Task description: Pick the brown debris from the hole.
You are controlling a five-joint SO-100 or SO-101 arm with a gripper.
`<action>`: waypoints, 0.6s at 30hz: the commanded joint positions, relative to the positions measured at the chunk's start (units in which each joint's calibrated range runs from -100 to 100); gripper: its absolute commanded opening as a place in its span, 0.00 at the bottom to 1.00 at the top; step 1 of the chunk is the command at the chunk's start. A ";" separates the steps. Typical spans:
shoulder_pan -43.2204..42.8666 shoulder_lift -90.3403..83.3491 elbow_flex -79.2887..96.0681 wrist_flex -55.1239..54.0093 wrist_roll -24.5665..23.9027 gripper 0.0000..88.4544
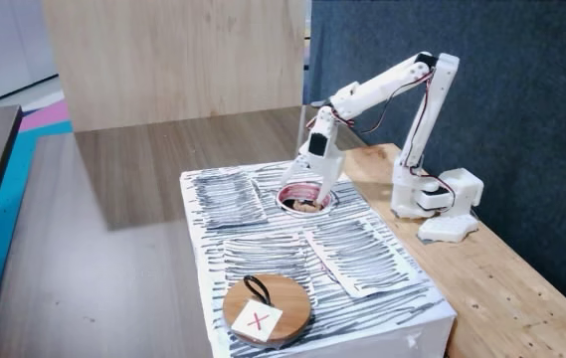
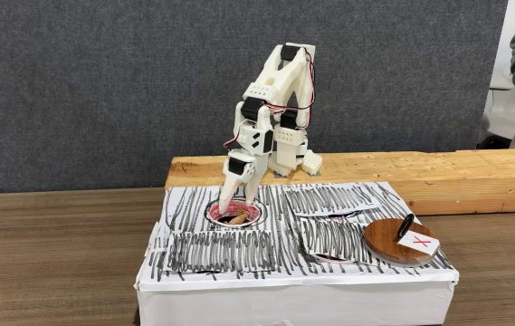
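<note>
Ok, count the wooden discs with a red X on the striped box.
1. The wooden disc sits at the striped box's corner farthest from the hole; it also shows in the other fixed view.

Red X on white card (image 1: 259,321) atop wooden disc (image 1: 287,303).

You see the hole (image 2: 236,214), round and pink-rimmed, in the striped top. Brown debris (image 2: 237,217) lies inside.

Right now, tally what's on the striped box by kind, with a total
Wooden disc with red X: 1
Hole: 1
Brown debris in the hole: 1 clump seen; separate bits cannot be told
Claw at the hole: 1
Total: 4
</note>
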 commanded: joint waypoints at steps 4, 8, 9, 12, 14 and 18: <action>-0.24 3.01 -0.38 -0.53 -0.34 0.40; -0.09 9.38 -5.03 -0.53 -0.39 0.40; 0.06 11.30 -6.37 -0.53 -0.39 0.40; 0.28 15.66 -9.86 -0.36 -0.39 0.40; 0.28 16.91 -11.02 -0.19 -0.39 0.40; 0.28 17.08 -11.29 -0.19 -0.39 0.40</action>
